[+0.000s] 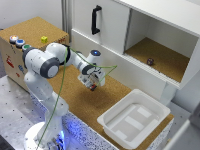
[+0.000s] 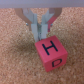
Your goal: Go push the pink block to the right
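The pink block [image 2: 50, 54] is a reddish-pink cube with black letters H and D on its faces, lying on the cork tabletop [image 2: 15, 60]. In the wrist view my gripper [image 2: 41, 34] stands just behind the block, its two fingers drawn close together with nothing between them and their tips at the block's edge. In the exterior view the gripper [image 1: 91, 81] points down at the middle of the cork surface, and the pink block [image 1: 93, 87] shows as a small red spot right under the fingers.
A white plastic bin [image 1: 132, 119] sits on the exterior view's right of the gripper. Behind is a white cabinet [image 1: 115, 30] with a black handle [image 1: 95, 20] and an open compartment holding a small dark object [image 1: 150, 61]. A wooden box [image 1: 32, 30] carries a yellow cube [image 1: 44, 39].
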You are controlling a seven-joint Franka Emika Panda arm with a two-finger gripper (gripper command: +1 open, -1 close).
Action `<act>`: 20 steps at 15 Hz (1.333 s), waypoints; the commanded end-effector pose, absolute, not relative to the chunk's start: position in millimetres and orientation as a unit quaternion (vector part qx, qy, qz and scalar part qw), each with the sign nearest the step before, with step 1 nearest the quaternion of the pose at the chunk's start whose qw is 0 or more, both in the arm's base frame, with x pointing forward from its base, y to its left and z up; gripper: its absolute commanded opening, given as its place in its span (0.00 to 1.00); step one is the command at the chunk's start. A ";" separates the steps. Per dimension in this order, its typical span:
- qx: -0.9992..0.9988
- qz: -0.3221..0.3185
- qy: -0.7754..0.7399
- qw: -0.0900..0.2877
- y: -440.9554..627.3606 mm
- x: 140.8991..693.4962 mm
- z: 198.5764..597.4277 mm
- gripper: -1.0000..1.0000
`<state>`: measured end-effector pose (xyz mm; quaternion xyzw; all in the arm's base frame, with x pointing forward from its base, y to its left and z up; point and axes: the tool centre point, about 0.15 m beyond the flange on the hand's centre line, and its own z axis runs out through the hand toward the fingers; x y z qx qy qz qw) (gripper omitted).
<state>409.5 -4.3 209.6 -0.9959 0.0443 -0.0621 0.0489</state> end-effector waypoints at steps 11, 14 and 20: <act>-0.990 0.021 -0.135 0.022 2.7 375.5 207.0 0.00; -0.993 0.014 -0.114 0.014 -19.3 388.7 200.2 0.00; -0.998 0.009 -0.066 -0.014 -78.6 414.7 200.0 0.00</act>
